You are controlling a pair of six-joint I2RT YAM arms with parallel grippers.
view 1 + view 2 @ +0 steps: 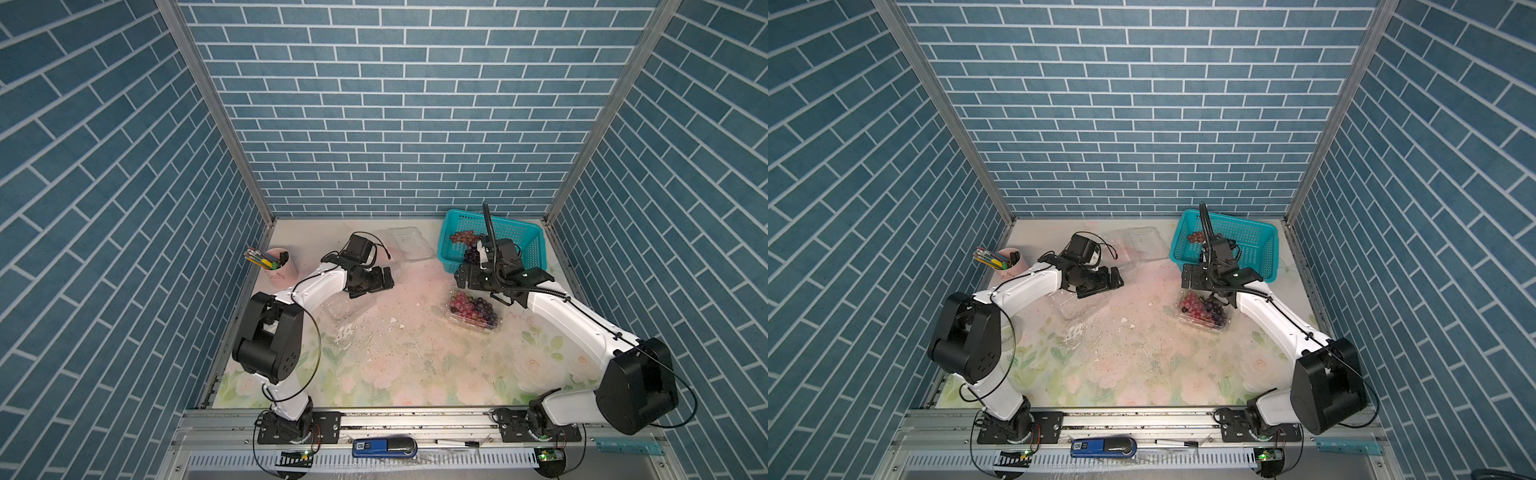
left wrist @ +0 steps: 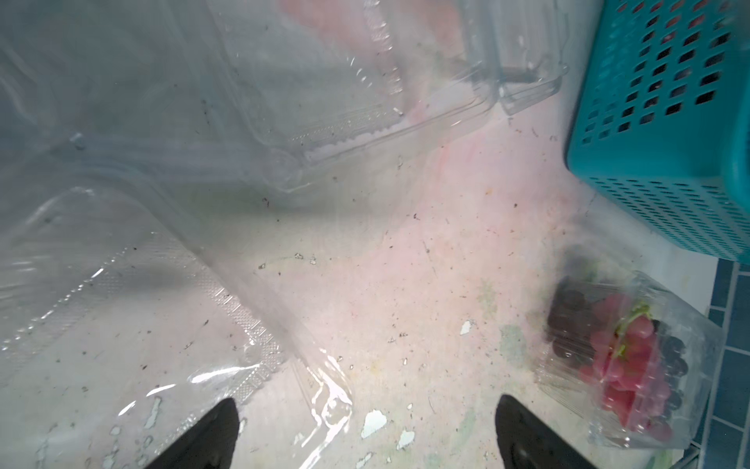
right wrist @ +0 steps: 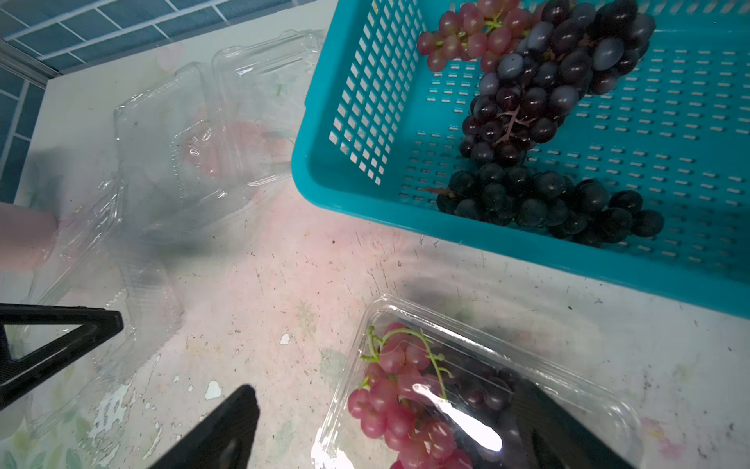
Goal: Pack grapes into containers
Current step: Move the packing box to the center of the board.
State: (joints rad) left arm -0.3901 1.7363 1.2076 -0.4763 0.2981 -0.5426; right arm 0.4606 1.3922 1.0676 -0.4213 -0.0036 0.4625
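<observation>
Right claw wide open — container of grapes just beneath; left claw likewise open.

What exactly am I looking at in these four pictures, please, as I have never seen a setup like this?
You are looking at a two-armed robot: a left arm and a right arm, both mounted at the near edge of a table. Two pictures come from a camera head above that looks down on everything. The other two come from a camera on each wrist, looking past that arm's hand. The left hand and right hand are both open and hold nothing. On the table are a teal basket with loose grapes, red and dark bunches, and a filled container with packed grapes. There is also a far empty container, a near empty container and a pink pen cup. The job is packing grapes into those containers.
</observation>
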